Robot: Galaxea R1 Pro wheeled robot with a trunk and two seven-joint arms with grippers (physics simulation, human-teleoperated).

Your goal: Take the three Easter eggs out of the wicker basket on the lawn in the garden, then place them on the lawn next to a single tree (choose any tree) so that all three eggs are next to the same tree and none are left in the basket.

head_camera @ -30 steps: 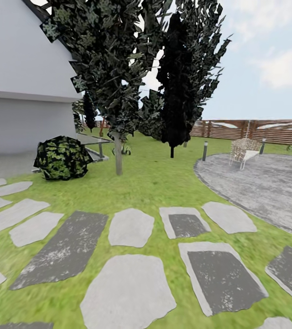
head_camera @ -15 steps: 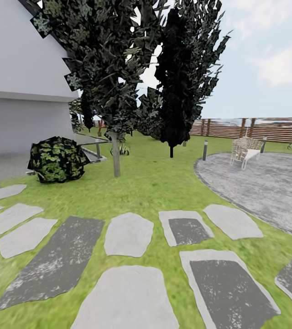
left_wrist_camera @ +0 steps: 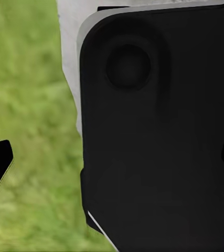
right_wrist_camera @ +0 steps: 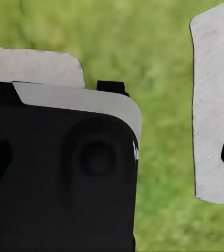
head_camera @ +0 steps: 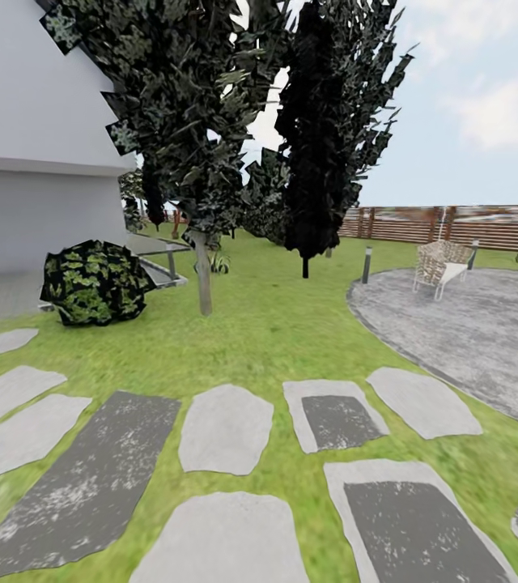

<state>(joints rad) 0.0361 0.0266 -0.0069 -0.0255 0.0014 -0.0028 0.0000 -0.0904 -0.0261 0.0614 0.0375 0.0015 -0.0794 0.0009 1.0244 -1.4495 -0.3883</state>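
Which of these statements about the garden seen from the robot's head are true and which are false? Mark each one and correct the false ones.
1. Flat stepping stones lie in the lawn in front of the camera. True.
2. A round leafy bush sits beside the white house wall. True.
3. The black cone-shaped conifer stands on the grey paved circle. False: it stands on the grass, beside the paved circle.
4. The wooden fence is painted white. False: it is brown horizontal slats.
5. A pale woven chair stands on the paved circle. True.
6. The tree with the slim pale trunk grows out of a stepping stone. False: its trunk rises from the grass.
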